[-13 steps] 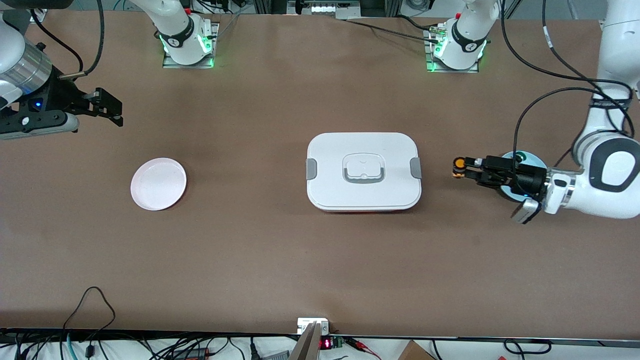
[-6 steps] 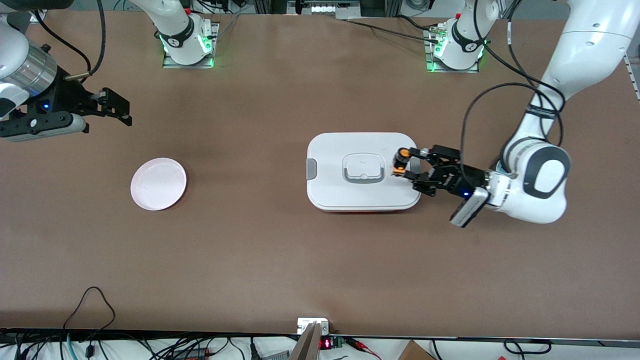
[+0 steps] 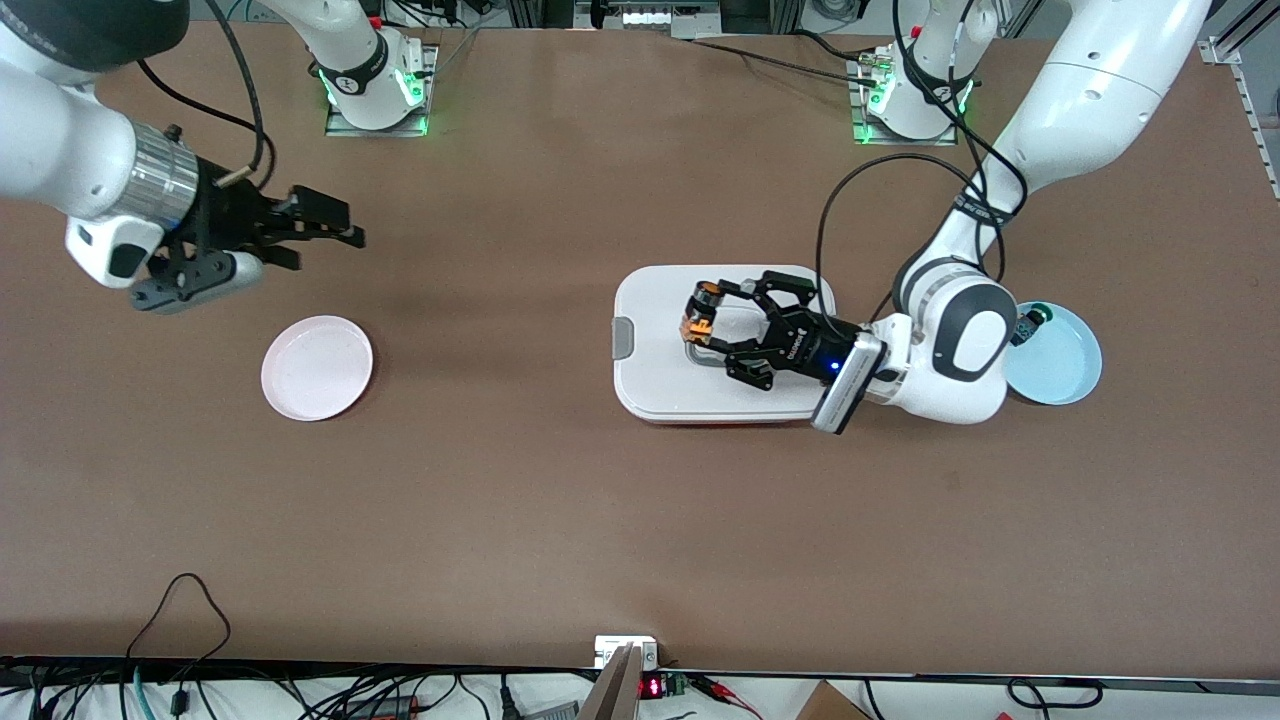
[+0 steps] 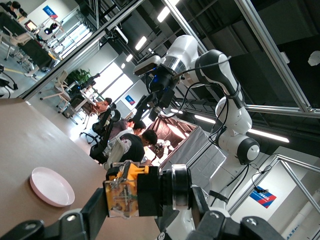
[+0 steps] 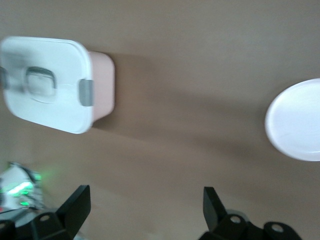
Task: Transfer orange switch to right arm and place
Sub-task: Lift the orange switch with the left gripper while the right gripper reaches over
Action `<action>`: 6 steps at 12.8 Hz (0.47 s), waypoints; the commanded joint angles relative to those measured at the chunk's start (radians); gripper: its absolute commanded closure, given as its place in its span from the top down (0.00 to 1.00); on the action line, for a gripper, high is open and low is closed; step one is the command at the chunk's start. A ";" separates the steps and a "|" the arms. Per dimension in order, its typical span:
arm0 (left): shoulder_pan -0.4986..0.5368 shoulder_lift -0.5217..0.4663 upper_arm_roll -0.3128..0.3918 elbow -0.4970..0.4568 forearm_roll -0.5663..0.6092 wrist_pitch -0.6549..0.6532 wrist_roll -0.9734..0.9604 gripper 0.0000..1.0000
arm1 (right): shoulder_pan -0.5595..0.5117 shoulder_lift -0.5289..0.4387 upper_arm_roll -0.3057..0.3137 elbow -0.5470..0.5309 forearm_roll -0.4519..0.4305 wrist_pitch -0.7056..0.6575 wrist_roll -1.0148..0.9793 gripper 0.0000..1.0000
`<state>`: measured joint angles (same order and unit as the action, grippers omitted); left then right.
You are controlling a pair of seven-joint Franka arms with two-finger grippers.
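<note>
From the front, the left hand (image 3: 712,322) hangs over the white lidded box (image 3: 660,385) in the middle of the tabletop (image 3: 560,510), pinching the orange switch (image 3: 701,312) between its fingertips. The switch is held out sideways toward the right arm's end, which looks like an offer for the handover. The right hand (image 3: 330,232) is in the air over bare tabletop near the pink plate (image 3: 317,368), fingers spread and aimed toward the box, probably ready to receive. A green-capped switch (image 3: 1030,323) lies in the blue plate (image 3: 1065,372) at the left arm's end. Small white lettering on the left hand is too small to read.

In the left wrist view, the orange switch (image 4: 131,191) sits clamped across the fingers (image 4: 97,210), its tan side facing the camera, with the pink plate (image 4: 51,186) lying past it on the tabletop. Blue wall signs carry no legible text.

In the right wrist view, the fingers (image 5: 77,202) stand wide apart with nothing between them, above the white lidded box (image 5: 47,87) and the pink plate (image 5: 295,122). No writing shows.
</note>
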<state>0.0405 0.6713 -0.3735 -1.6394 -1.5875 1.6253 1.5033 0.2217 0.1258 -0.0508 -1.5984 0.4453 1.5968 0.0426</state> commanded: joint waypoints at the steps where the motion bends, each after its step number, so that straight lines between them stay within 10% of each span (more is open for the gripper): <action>1: -0.017 -0.027 -0.010 -0.013 -0.060 0.030 0.061 0.33 | 0.008 0.051 0.009 0.020 0.116 -0.005 0.095 1.00; 6: -0.031 -0.038 -0.088 -0.014 -0.098 0.163 0.166 0.33 | 0.060 0.113 0.011 0.020 0.358 0.057 0.411 1.00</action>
<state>0.0179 0.6631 -0.4294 -1.6380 -1.6482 1.7224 1.6176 0.2566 0.2158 -0.0400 -1.5967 0.7498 1.6269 0.3412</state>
